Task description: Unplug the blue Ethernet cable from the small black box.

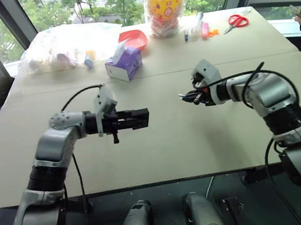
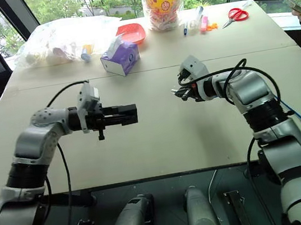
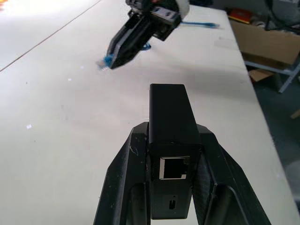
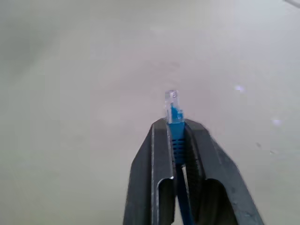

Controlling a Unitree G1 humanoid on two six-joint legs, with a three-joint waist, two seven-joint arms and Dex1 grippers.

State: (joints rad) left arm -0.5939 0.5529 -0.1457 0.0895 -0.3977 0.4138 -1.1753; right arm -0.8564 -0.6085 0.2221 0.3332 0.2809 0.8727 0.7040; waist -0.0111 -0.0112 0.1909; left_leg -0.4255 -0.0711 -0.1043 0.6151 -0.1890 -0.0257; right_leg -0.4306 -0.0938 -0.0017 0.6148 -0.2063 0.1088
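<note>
From the head views, the left tool (image 1: 143, 118) was clamped shut on the small black box (image 1: 135, 118), one matte block held above the pale worktop (image 1: 161, 145). Well apart from it, the right tool (image 2: 177, 94) was pinched shut on the plug end of the blue Ethernet cable (image 2: 300, 117), whose thin light-blue cord ran past the right arm at the worktop's edge. Two tools, one box and one cable showed.

In the left wrist view, the box (image 3: 171, 136) sat between two black fingers (image 3: 123, 187), its single square port open and unfilled, with what was probably a smaller slot under it.

In the right wrist view, the cable's (image 4: 175, 123) clear plug tip stuck out just past the closed fingers (image 4: 157, 159), blue boot gripped between them.
</note>
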